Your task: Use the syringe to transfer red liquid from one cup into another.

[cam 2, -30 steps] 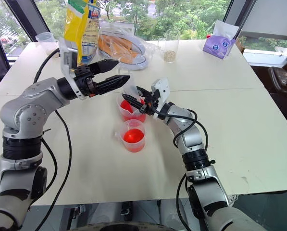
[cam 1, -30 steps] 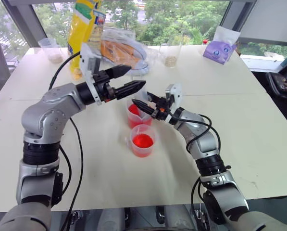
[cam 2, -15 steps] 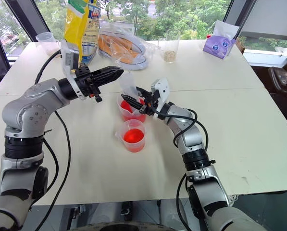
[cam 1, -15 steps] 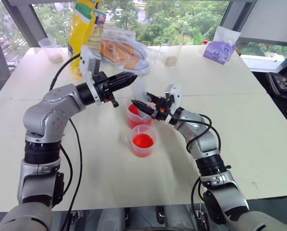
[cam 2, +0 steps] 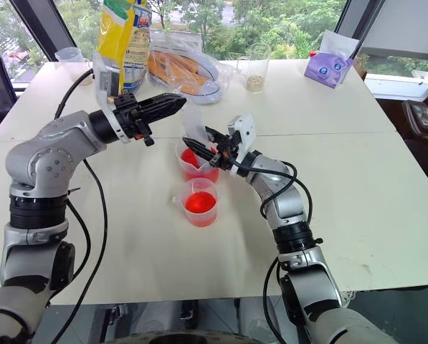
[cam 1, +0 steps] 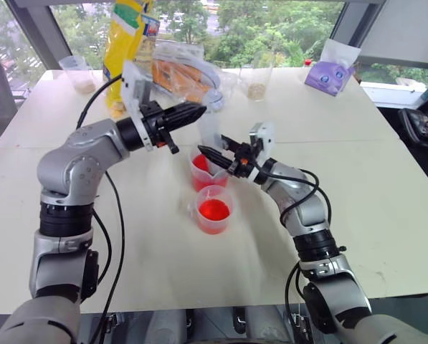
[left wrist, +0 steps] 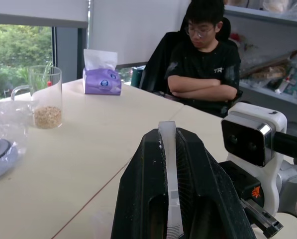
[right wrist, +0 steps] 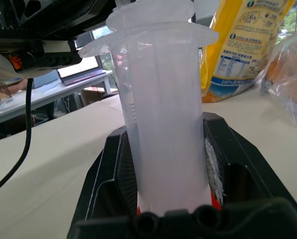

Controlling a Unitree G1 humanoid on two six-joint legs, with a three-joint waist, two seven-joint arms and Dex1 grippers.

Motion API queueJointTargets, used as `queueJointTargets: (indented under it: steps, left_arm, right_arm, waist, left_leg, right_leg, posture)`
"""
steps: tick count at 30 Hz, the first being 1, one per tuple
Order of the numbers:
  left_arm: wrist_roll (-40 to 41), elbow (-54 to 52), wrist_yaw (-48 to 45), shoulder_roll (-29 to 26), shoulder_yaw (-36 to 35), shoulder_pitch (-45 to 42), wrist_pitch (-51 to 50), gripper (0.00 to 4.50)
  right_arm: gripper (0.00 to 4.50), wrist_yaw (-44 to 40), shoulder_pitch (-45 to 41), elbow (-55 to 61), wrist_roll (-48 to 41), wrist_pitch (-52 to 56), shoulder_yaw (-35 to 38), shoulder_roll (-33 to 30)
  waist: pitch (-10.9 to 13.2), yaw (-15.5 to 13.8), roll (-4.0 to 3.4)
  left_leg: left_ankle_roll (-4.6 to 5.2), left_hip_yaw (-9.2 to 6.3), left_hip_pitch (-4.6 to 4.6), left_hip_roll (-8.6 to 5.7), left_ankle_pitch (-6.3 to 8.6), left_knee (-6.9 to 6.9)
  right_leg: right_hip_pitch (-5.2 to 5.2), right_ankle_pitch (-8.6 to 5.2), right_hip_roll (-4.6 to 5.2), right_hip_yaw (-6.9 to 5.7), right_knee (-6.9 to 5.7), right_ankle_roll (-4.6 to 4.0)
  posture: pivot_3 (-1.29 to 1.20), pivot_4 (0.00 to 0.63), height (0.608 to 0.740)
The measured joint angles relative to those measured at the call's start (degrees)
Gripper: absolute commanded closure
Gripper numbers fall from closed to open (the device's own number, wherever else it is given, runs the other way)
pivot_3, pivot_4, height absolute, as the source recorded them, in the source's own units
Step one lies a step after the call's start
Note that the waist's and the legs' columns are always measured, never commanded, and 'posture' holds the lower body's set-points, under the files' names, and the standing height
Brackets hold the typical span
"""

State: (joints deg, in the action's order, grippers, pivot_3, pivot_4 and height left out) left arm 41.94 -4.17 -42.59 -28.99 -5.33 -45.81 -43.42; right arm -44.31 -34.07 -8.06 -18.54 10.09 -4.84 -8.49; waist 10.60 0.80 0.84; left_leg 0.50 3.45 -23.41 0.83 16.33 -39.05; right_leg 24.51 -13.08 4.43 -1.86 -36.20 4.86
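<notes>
now, from the left: the left gripper is clenched on the white plunger, pinched as a thin strip between its fingers. the syringe stands nearly upright, long axis vertical, its tip down in the taller beaker of red liquid. the right gripper grasps the barrel lower down, over the beaker. the shorter handled cup sits just in front on the counter. drawing up likely means pulling the plunger straight along that axis.

Silver jointed arms (black cables looping alongside) end in black fingers.
</notes>
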Motion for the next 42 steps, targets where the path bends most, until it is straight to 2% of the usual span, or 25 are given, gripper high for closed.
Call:
queueJointTargets:
  steps: [30,35,36,39,40,42]
  left_arm:
    - [-0.12,1.31,-0.14,-0.6,-0.11,-3.01,-0.05,4.49]
    - [-0.09,0.48,0.23,-1.55,-1.26,-2.55,-0.02,2.57]
    - [0.03,0.04,0.32,-1.59,-1.86,-2.03,0.0,1.93]
    - [0.86,-1.47,0.13,-1.95,-2.72,-1.22,-0.01,0.38]
    - [1.66,-2.02,-0.1,-2.11,-3.2,-0.63,-0.23,0.01]
    - [3.6,-2.76,-0.48,-2.56,-4.69,0.7,-1.46,0.01]
  right_arm:
    - [3.06,0.03,0.15,0.97,-0.67,1.7,0.5,0.11]
    - [3.06,-0.06,0.04,2.47,-1.18,2.91,0.09,0.34]
    - [3.06,-0.1,-0.21,2.63,-1.22,3.42,0.03,0.27]
    - [3.06,-0.21,-0.57,2.84,-1.46,4.72,-0.48,0.27]
    - [3.06,-0.14,-0.96,3.08,-1.85,5.3,-0.44,0.25]
    - [3.06,-0.03,-1.98,3.74,-2.56,6.05,-0.36,0.22]
  waist:
    - [0.0,0.03,0.0]
    - [0.0,0.12,0.0]
    - [0.0,0.15,0.0]
    - [0.0,0.12,0.0]
    - [0.0,0.11,0.0]
    - [0.0,0.2,0.0]
  left_leg:
    - [0.0,0.0,0.0,0.0,0.0,0.0]
    - [0.0,-0.01,0.0,0.01,0.0,0.0]
    - [0.0,-0.01,0.0,0.01,0.0,0.0]
    - [0.0,-0.01,0.0,0.01,0.0,0.0]
    - [0.0,-0.01,0.0,0.01,0.0,0.0]
    - [0.0,0.0,0.0,0.01,0.0,0.0]
  right_leg:
    - [0.01,0.01,0.0,0.0,0.0,0.02]
    - [0.01,0.01,0.0,0.0,0.0,0.02]
    - [0.01,0.01,0.0,0.0,-0.01,0.02]
    - [0.01,0.01,0.0,0.0,-0.01,0.01]
    - [0.01,0.01,0.0,0.0,-0.01,0.02]
    - [0.02,0.01,0.01,0.0,-0.01,0.01]
  posture:
    - [0.0,0.15,0.74]
    - [0.0,0.15,0.74]
    - [0.0,0.15,0.74]
    - [0.0,0.15,0.74]
    - [0.0,0.15,0.74]
    - [0.0,0.15,0.74]
